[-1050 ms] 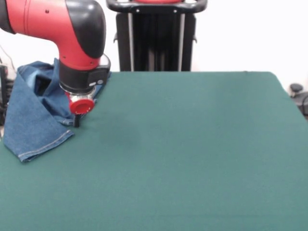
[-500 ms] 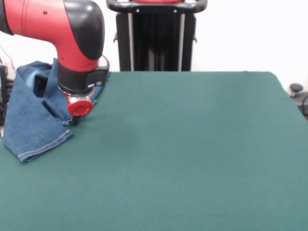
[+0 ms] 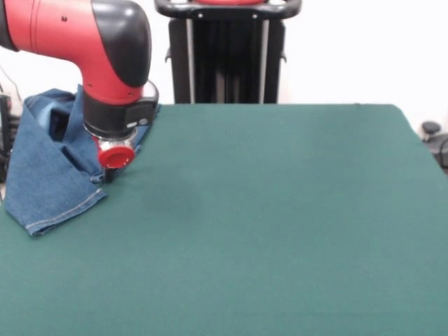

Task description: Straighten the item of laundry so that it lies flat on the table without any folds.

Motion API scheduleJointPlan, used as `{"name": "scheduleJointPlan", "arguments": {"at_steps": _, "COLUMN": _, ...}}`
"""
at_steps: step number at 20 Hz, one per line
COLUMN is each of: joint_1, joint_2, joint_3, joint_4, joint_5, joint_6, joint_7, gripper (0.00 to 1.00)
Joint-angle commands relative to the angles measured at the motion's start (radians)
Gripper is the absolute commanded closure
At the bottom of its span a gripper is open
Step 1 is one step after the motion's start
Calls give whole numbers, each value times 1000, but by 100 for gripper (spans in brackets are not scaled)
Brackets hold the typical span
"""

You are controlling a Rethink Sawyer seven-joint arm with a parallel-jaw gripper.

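The item of laundry (image 3: 49, 175), a pair of blue denim jeans, lies bunched and folded at the far left of the table (image 3: 280, 224). One hemmed leg end points toward the near left edge, and the rest is heaped up behind the arm. The red and black arm comes down over the jeans. My gripper (image 3: 109, 175) sits low at the right edge of the denim, touching or just above the cloth. Only a dark tip shows below the red disc, so its state is unclear.
A black stand (image 3: 227, 49) rises behind the table at top centre. Dark objects (image 3: 434, 136) sit off the table's right edge. The green top stretches wide to the right of the jeans.
The arm has stayed almost still at the jeans' edge since a second ago. The cloth has barely moved.
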Motion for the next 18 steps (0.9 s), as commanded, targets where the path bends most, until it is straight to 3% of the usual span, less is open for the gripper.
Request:
{"name": "scheduleJointPlan", "arguments": {"at_steps": 1, "joint_1": 25, "joint_2": 222, "joint_3": 111, "joint_4": -120, "joint_5": 14, "joint_6": -76, "joint_7": -72, "gripper": 100}}
{"name": "scheduleJointPlan", "arguments": {"at_steps": 12, "joint_1": 200, "joint_2": 312, "joint_3": 11, "joint_4": -289, "joint_5": 69, "joint_6": -37, "joint_7": 212, "gripper": 100}}
{"name": "scheduleJointPlan", "arguments": {"at_steps": 18, "joint_1": 238, "joint_2": 339, "joint_3": -29, "joint_4": -326, "joint_5": 138, "joint_6": -23, "joint_7": 292, "gripper": 100}}
